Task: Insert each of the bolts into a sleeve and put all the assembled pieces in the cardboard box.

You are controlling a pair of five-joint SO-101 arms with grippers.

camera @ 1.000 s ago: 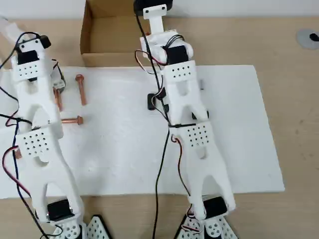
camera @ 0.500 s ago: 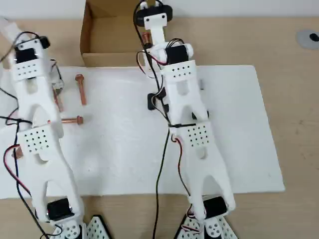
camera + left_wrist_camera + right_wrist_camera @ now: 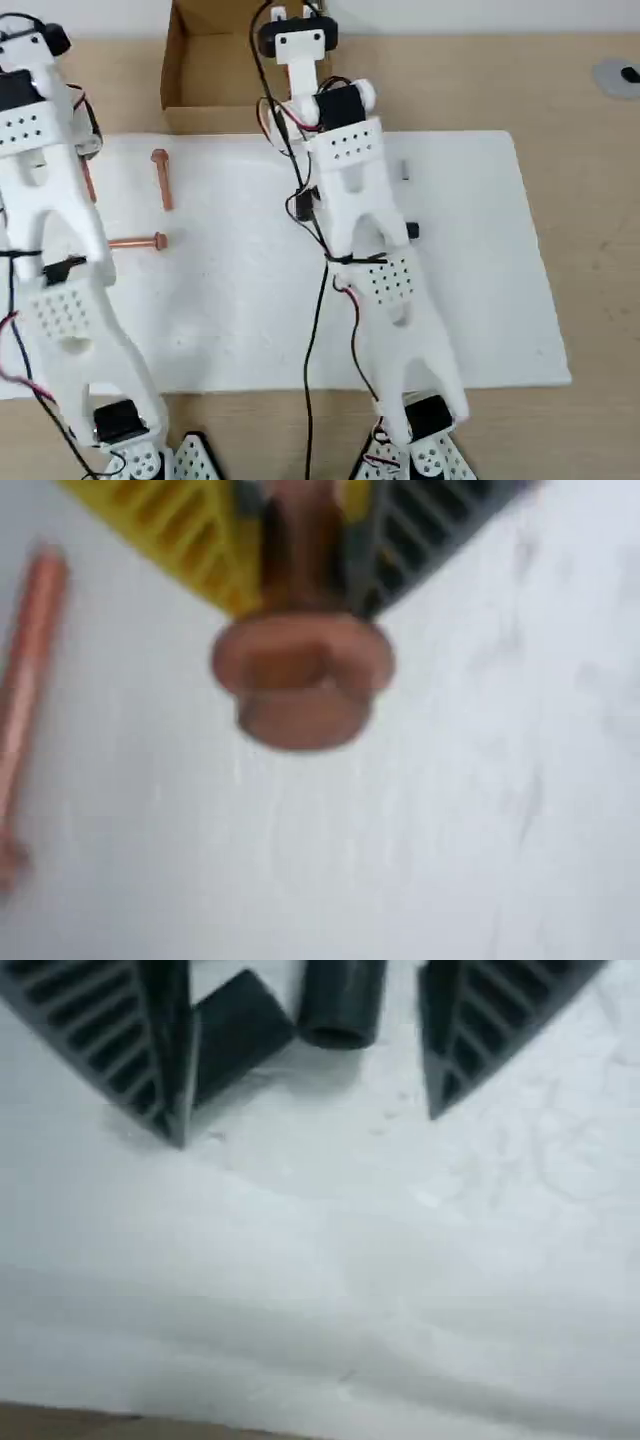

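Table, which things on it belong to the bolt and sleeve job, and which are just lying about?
Job: loose bolts, bolt in the left gripper, sleeves, cardboard box.
Lying about: white foam mat, grey disc.

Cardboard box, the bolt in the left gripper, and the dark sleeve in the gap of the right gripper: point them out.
cardboard box (image 3: 215,120), high view, on its front wall.
bolt (image 3: 300,675), left wrist view, on its head.
sleeve (image 3: 340,995), right wrist view, on its side near the open end.
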